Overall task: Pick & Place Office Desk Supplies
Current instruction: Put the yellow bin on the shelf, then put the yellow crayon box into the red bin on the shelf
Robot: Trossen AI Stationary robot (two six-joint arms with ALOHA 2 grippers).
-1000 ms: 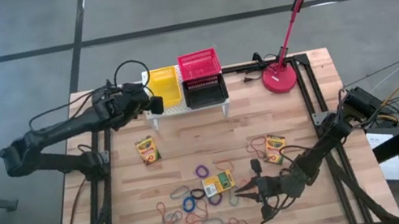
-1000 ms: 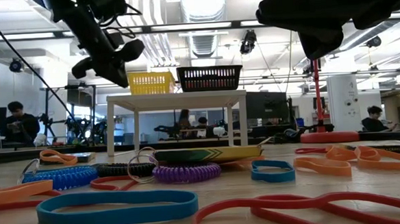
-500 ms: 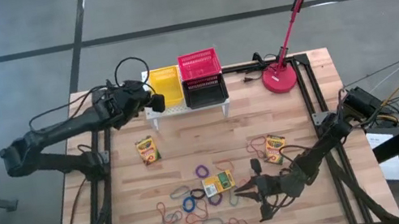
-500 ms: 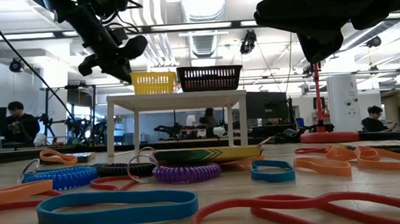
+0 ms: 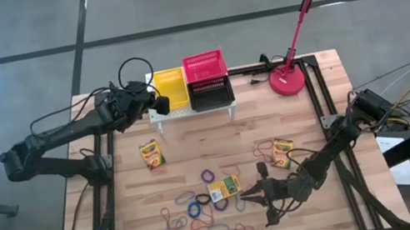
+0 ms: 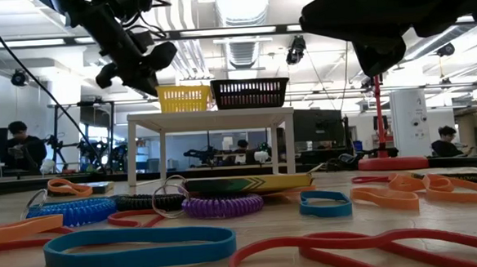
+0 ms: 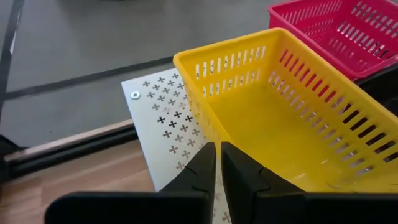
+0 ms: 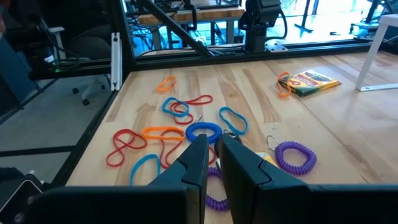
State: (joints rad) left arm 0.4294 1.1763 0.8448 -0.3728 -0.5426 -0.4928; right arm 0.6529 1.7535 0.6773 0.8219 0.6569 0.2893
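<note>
Both arms were dark, nearly black, built of slim tubular links joined by thicker rounded joints. The left arm carried loose black cables that looped up in an arc above its wrist, and more cable trailed along its lower links. The right arm had a bulkier block at its base, with thin pale wires (several of them) running off beside it. The left hand ended in two flat, black, tapering fingers with matte faces; the right hand had the same pair, set in a broad black body.
</note>
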